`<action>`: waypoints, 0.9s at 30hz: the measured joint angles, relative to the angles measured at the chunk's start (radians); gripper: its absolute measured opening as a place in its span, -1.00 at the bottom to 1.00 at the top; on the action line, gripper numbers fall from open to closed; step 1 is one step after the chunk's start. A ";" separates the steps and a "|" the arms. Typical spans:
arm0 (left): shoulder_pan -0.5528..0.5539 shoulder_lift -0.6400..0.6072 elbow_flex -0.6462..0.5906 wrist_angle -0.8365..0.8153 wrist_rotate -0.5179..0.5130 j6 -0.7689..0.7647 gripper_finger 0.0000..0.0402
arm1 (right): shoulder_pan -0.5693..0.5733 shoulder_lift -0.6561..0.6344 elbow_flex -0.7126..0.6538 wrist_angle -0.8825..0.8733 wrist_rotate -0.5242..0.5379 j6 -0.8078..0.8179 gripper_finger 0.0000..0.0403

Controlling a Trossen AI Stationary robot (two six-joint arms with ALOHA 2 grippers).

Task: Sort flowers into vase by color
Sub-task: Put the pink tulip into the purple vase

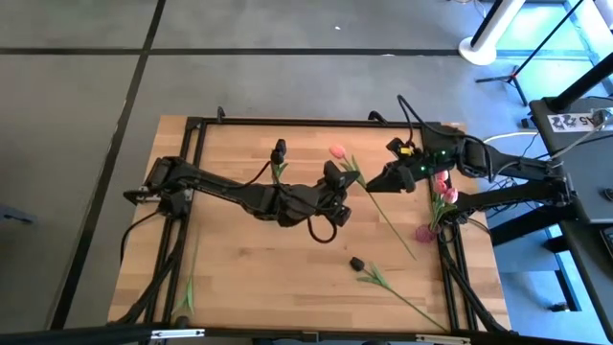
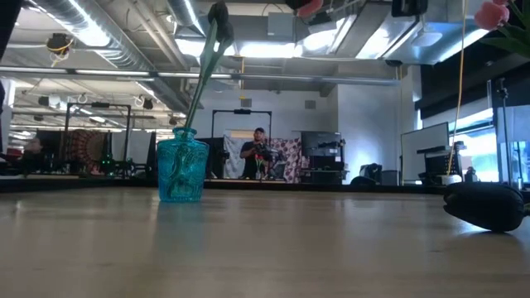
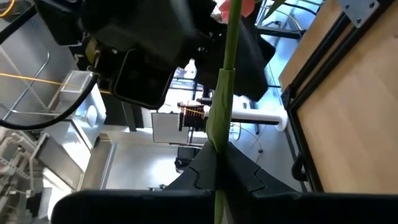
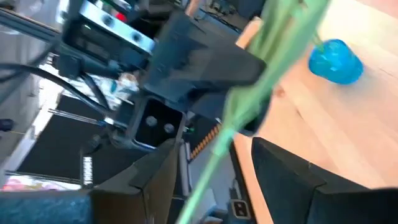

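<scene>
Pink tulip (image 1: 337,151) stem pinched in shut left pincer (image 1: 351,178); right pincer (image 1: 375,182) spread around it.

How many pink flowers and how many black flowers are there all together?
Pink tulips: 4, one of them in the left gripper, three at the table's right edge
Black tulips: 3, one lying on the table, two in the blue vase
Total: 7
One more stem lies near the left edge; its head does not show, so it is not counted.
</scene>
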 joint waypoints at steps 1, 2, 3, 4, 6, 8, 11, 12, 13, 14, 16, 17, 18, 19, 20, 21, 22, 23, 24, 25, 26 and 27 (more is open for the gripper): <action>0.000 0.000 0.000 0.000 0.001 0.000 -0.98 | 0.000 0.003 0.000 0.020 0.002 0.013 0.04; 0.000 0.000 0.000 -0.002 0.001 0.000 -0.98 | 0.000 0.007 0.000 0.034 0.002 0.022 0.04; 0.000 0.000 0.000 -0.002 0.001 0.000 -0.98 | 0.000 0.013 0.000 0.044 0.002 0.026 0.03; 0.000 0.000 0.000 -0.003 0.002 0.000 -0.98 | 0.000 0.017 0.000 0.051 0.002 0.028 0.02; 0.001 0.000 0.000 -0.003 0.001 0.000 -0.98 | 0.000 0.031 0.000 0.051 -0.002 0.041 -0.04; 0.001 0.000 0.000 -0.004 0.001 -0.001 -0.98 | 0.000 0.043 0.000 0.045 -0.008 0.043 -0.14; -0.001 0.000 0.000 -0.006 0.001 -0.001 -0.98 | 0.000 0.047 0.000 0.050 0.002 0.041 -0.33; -0.004 0.000 0.000 -0.006 0.001 -0.002 -0.98 | 0.000 0.046 0.000 0.053 0.004 0.039 -0.41; -0.005 0.000 0.000 -0.006 0.000 -0.002 -0.98 | 0.000 0.046 0.000 0.052 0.007 0.037 -0.48; -0.007 0.000 0.000 -0.006 -0.001 -0.002 -0.97 | 0.000 0.046 0.000 0.049 0.012 0.035 -0.55; -0.011 0.000 0.000 -0.006 -0.003 -0.002 -0.95 | 0.000 0.047 0.000 0.047 0.018 0.028 -0.70; -0.012 0.000 0.000 -0.004 -0.005 -0.003 -0.93 | 0.000 0.047 0.000 0.045 0.020 0.024 -0.77; -0.015 0.000 0.000 -0.002 -0.007 -0.003 -0.90 | 0.000 0.047 0.000 0.042 0.021 0.020 -0.84; -0.018 -0.001 0.000 -0.001 -0.008 -0.003 -0.87 | 0.000 0.047 0.000 0.039 0.021 0.013 -0.90; -0.021 -0.001 0.000 -0.002 -0.008 -0.004 -0.83 | 0.000 0.047 0.000 0.033 0.021 0.003 -0.94; -0.024 -0.001 0.000 -0.002 -0.008 -0.009 -0.79 | 0.000 0.047 0.000 0.031 0.021 -0.009 -0.95; -0.027 -0.001 0.000 -0.002 -0.008 -0.020 -0.74 | 0.000 0.047 0.000 0.028 0.022 -0.014 -0.94; -0.030 -0.001 0.000 -0.002 -0.010 -0.033 -0.69 | 0.000 0.047 0.000 0.026 0.026 -0.024 -0.93; -0.033 -0.001 0.000 -0.003 -0.014 -0.050 -0.64 | 0.000 0.047 0.000 0.027 0.029 -0.039 -0.91; -0.038 -0.001 0.000 -0.004 -0.024 -0.071 -0.59 | 0.000 0.047 0.000 0.027 0.031 -0.054 -0.90; -0.042 -0.001 0.000 -0.004 -0.039 -0.100 -0.54 | 0.000 0.045 0.000 0.029 0.032 -0.067 -0.90; -0.048 -0.001 0.000 -0.004 -0.056 -0.138 -0.49 | 0.000 0.041 0.000 0.029 0.035 -0.083 -0.92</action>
